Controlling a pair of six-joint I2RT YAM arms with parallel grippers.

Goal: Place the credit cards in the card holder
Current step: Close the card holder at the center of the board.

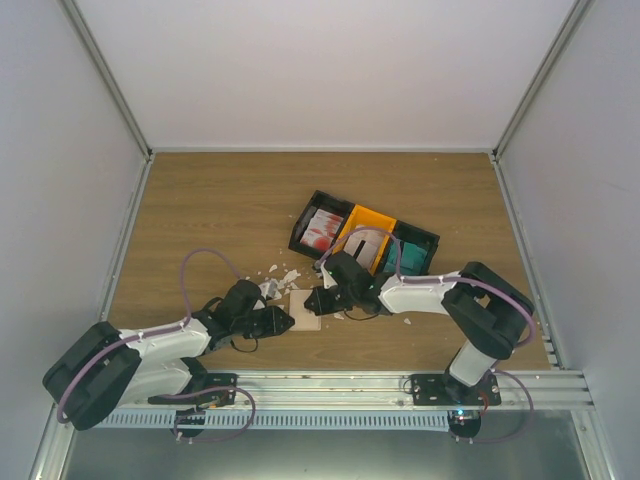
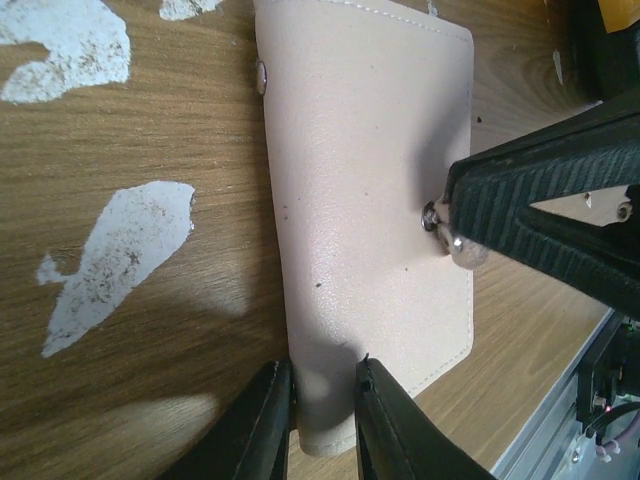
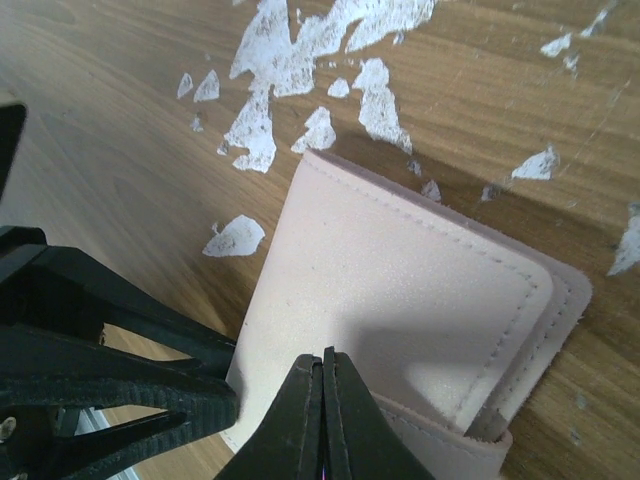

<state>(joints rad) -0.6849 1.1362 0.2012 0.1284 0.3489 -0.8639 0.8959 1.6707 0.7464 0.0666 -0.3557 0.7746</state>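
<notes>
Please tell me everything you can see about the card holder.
The card holder is a flat, pale beige wallet of leather-like material with stitched edges and a metal snap. It lies closed on the wooden table near the white scraps. The left tool is partly open around its near edge; the right tool is closed just above it.

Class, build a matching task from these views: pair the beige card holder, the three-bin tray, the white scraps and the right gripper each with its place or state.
Things:
1. flat beige folding card holder
2. black-and-orange three-bin tray
3. white crumb-like scraps
4. right gripper

Descriptions:
A. scattered on the wooden table
B. fingers together, over the holder
C. lying between both grippers
D. farther back, holding cards

Pairs: 1-C, 2-D, 3-A, 4-B
</notes>
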